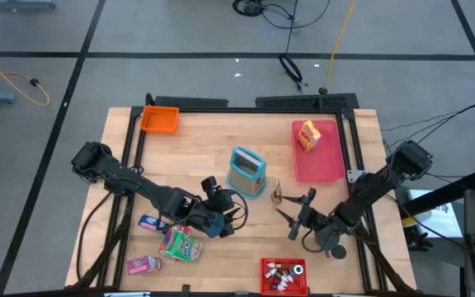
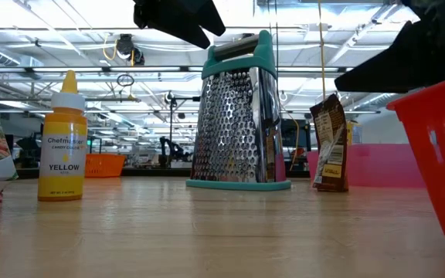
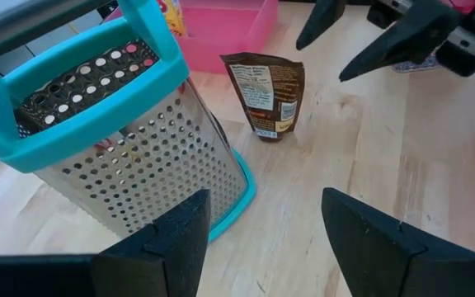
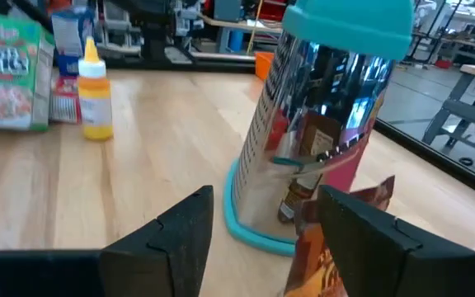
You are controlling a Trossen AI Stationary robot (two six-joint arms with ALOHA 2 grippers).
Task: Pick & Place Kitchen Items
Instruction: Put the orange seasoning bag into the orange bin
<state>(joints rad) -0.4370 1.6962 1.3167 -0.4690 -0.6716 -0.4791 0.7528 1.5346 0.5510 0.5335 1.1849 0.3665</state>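
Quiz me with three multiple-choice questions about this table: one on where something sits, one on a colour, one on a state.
1. Where does the yellow snack box sit?
A. on the flat pink tray
B. in the orange bin
C. on the floor

2. What colour trims the metal box grater?
A. red
B. teal
C. black

3. How is the small brown foil pouch resting?
A. upright on the wooden table
B. lying flat
C. held in a gripper

Answers: 1 A, the high view shows it on the tray; 2 B, handle and base are teal; 3 A, it stands alone beside the grater.
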